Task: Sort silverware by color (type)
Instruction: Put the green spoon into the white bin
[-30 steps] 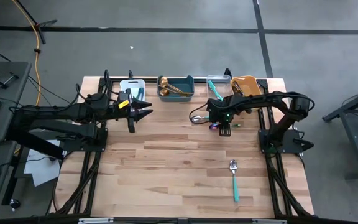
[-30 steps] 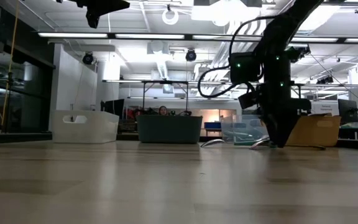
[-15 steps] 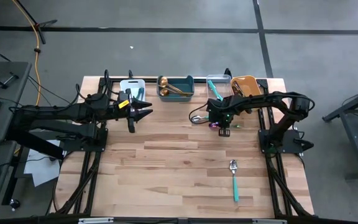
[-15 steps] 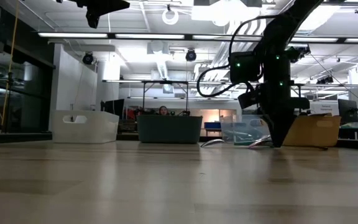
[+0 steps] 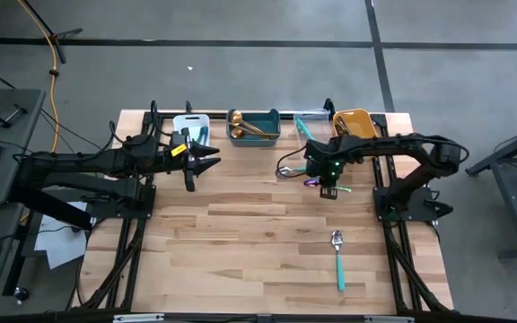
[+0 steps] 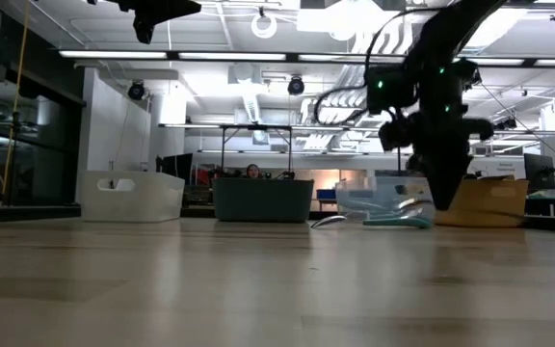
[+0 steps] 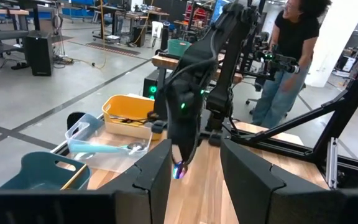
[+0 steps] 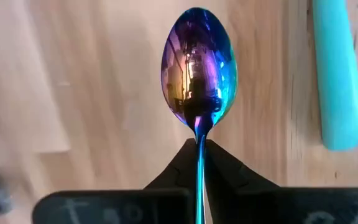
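Observation:
My right gripper [image 5: 324, 182] points steeply down over the table's far right and is shut on an iridescent purple-blue spoon [image 8: 197, 65], also seen as the spoon's purple glint [image 7: 179, 169]. Beside it on the wood lie a silver-bowled spoon [image 5: 285, 170] and a teal handle [image 8: 335, 74]. Another teal-handled spoon [image 5: 337, 260] lies flat near the table's right front. Gold spoons [image 5: 245, 126] rest in the teal bin [image 5: 267, 115]. My left gripper [image 5: 209, 164] hovers open and level at the far left, holding nothing. My right gripper pinches the iridescent spoon's thin neck [image 8: 197, 134], just behind the bowl, between its two fingertips. The fingers come from above, pointing down, and cross the handle. The bowl sticks out to the side of the fingertips, about level with them, lifted off the wood.
Four bins stand along the far edge: white [image 5: 189, 126], teal, clear [image 5: 311, 117] with a teal utensil [image 7: 104, 148] in it, and orange [image 5: 353, 121]. A person [image 7: 291, 56] stands beyond the table. Bare wood fills the middle and near left.
My right gripper has taken hold of the iridescent spoon and risen from the table, shifting slightly toward the right edge and tipping a little. The spoon is lifted off the wood. The teal-handled spoon beside it stays on the table.

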`<state>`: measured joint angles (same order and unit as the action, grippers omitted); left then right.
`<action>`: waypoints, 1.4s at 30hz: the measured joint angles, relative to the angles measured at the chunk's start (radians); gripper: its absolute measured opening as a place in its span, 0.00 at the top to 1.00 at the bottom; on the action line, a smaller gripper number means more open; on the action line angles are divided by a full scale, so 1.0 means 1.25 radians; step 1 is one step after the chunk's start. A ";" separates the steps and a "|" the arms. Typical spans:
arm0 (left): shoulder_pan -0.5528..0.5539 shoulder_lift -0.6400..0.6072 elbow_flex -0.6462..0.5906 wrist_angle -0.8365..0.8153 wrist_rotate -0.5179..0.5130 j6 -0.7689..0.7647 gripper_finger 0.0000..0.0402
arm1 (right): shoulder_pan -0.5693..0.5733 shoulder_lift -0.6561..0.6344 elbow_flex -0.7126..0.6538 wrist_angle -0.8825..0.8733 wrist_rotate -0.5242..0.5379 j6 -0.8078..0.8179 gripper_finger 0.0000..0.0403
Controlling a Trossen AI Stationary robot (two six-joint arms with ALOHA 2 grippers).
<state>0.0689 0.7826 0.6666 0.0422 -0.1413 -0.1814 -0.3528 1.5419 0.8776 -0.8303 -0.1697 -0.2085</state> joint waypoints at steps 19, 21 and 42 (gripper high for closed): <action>0.000 0.000 0.000 0.002 0.000 0.001 0.68 | 0.234 -0.281 0.002 0.189 -0.014 0.244 1.00; 0.000 0.000 0.000 0.006 0.000 0.000 0.68 | 0.268 -0.270 0.002 0.281 0.037 0.265 1.00; 0.000 0.000 0.000 0.008 0.000 -0.022 0.68 | 0.314 -0.264 0.003 0.773 0.268 0.307 1.00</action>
<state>0.0685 0.7826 0.6670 0.0521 -0.1413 -0.2085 0.0395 1.2114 0.8814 0.1358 0.1654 0.1753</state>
